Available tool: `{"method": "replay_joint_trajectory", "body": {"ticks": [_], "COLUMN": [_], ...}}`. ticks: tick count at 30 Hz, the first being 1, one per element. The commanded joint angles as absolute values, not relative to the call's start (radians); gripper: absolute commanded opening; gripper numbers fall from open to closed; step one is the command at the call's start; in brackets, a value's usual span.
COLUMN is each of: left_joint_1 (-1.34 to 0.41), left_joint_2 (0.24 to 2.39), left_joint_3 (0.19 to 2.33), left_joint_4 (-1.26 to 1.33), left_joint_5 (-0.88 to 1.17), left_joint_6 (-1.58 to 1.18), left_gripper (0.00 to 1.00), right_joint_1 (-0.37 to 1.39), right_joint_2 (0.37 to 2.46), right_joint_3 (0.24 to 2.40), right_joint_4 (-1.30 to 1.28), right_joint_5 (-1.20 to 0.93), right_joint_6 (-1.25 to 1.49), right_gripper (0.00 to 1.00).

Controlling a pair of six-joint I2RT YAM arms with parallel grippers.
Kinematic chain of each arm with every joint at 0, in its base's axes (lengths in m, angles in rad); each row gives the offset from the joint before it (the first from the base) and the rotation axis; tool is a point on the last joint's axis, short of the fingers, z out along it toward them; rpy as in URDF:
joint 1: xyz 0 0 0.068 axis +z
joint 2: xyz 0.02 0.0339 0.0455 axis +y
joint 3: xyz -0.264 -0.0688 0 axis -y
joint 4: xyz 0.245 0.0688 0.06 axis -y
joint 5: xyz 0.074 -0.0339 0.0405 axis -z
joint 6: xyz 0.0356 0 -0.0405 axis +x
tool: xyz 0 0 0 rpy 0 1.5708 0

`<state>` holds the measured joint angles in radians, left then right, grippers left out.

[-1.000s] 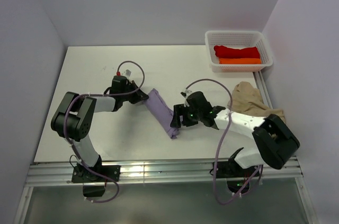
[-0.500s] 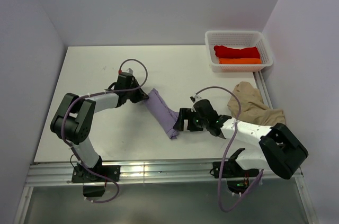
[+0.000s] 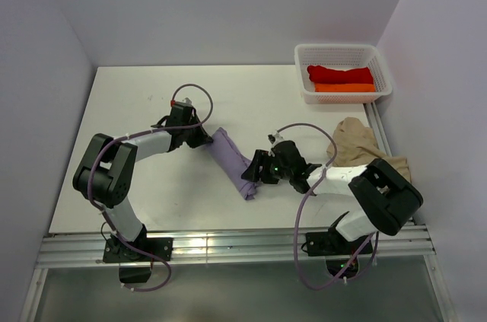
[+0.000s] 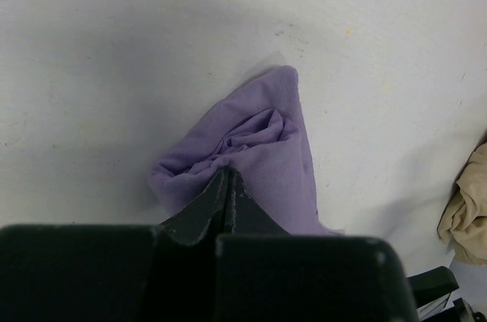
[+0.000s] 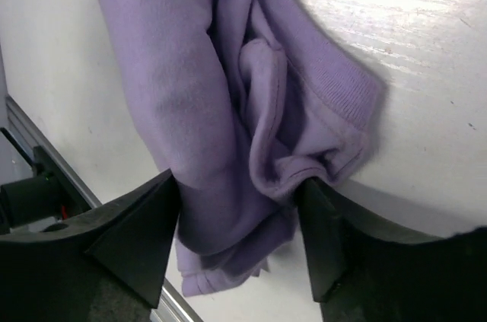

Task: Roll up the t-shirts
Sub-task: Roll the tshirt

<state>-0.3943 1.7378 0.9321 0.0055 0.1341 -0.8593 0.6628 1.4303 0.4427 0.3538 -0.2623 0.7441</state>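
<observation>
Currently your left gripper [image 3: 206,138] is clamped on the upper end of the lavender t-shirt [image 3: 232,161] — a rolled strip at frame centre. Your right gripper [image 3: 254,173] straddles its lower end, jaws spread.

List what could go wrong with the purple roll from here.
1. The right tool stands open astride the loose near end of the lavender t-shirt; closing may catch only outer folds, and the roll unravels.
2. The left tool pinches the far end; pulling apart could stretch the roll flat.
</observation>
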Motion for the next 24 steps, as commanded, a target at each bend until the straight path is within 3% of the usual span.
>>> {"method": "replay_joint_trajectory", "body": {"ticks": [1, 5, 6, 8, 9, 13, 17, 20, 24], "left_joint_1": [-0.4, -0.4, -0.4, -0.4, -0.4, -0.394, -0.319, -0.235, -0.175], "left_joint_2": [1.732, 1.738, 1.738, 1.727, 1.72, 1.668, 1.618, 1.63, 1.667], "left_joint_3": [0.956, 0.962, 0.963, 0.963, 0.962, 0.973, 0.966, 0.957, 0.957], "left_joint_4": [-0.057, -0.06, -0.063, -0.069, -0.075, -0.115, -0.088, -0.022, -0.009], "left_joint_5": [0.118, 0.13, 0.132, 0.135, 0.14, 0.13, 0.231, 0.42, 0.548], "left_joint_6": [-0.848, -0.842, -0.839, -0.831, -0.828, -0.784, -0.718, -0.7, -0.669], "left_gripper": [0.0, 0.0, 0.0, 0.0, 0.0, 0.08, 0.43, 0.55, 0.59], "right_joint_1": [0.658, 0.652, 0.646, 0.629, 0.605, 0.545, 0.54, 0.537, 0.526], "right_joint_2": [1.482, 1.508, 1.508, 1.506, 1.505, 1.499, 1.511, 1.525, 1.542], "right_joint_3": [0.422, 0.428, 0.44, 0.462, 0.477, 0.56, 0.643, 0.667, 0.684], "right_joint_4": [0.363, 0.373, 0.351, 0.315, 0.251, 0.095, -0.02, -0.051, -0.081], "right_joint_5": [-0.236, -0.239, -0.241, -0.242, -0.239, -0.249, -0.227, -0.23, -0.235], "right_joint_6": [0.768, 0.77, 0.764, 0.749, 0.723, 0.623, 0.549, 0.514, 0.479], "right_gripper": [0.66, 0.44, 0.3, 0.14, 0.01, 0.0, 0.0, 0.0, 0.0]}}
